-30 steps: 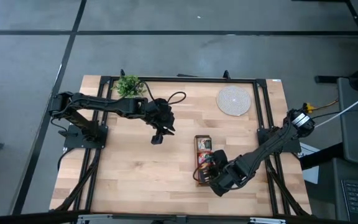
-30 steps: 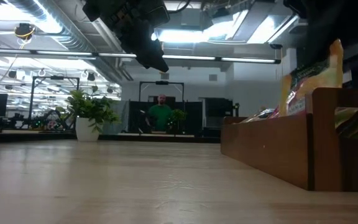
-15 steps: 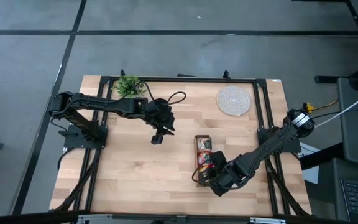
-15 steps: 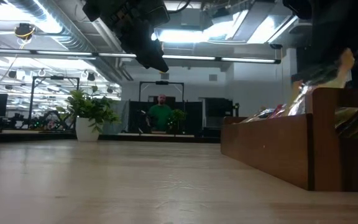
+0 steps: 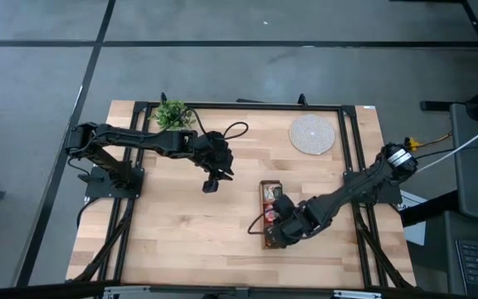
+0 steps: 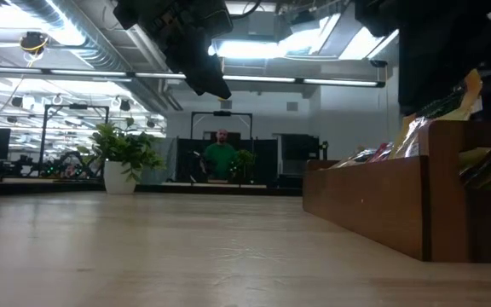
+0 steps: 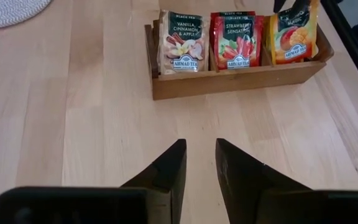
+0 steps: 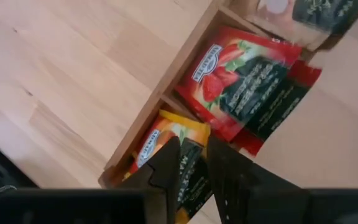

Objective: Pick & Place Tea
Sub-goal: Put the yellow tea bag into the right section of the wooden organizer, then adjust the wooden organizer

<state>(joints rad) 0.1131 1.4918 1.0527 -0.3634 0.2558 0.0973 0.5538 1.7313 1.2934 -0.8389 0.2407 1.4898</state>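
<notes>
Table [image 5: 181, 224]: pale wooden top inside a black frame, seen whole from above.
Tray [image 7: 229, 79]: long wooden tray with 3 compartments, lying on the table's right half, near the front edge, well apart from the mat.
Tea sachets [image 7: 235, 40]: standing upright in the tray, 1 group per compartment.
Pale sachet [image 7: 180, 42]: in 1 end compartment.
Red sachets [image 8: 247, 81]: in the middle compartment, leaning against each other.
Yellow-orange sachet [image 8: 166, 146]: in the other end compartment, the one nearest the table's front edge; in the low view its top corner pokes above the tray wall.
Right gripper [image 8: 192, 163]: over the yellow-orange end of the tray; in the high view its arm reaches in from the table's right edge and covers the tray's front half.
Right fingers [image 8: 166, 165]: a narrow gap shows between the 2 dark tips, parted slightly, the yellow-orange sachet directly beyond them; nothing is clamped between them.
Left gripper [image 7: 196, 163]: hanging above bare table, left of the tray and well apart from it, pointed toward the tray.
Left fingers [image 7: 241, 177]: set a little apart with only bare wood showing through the gap, holding nothing.
Woven mat [image 5: 312, 134]: round, pale, at the table's far right.
Plant [image 5: 172, 114]: small green plant in a white pot at the far edge, behind the left arm.
Room beyond: a person in a green top [image 6: 221, 159] far behind the table.
</notes>
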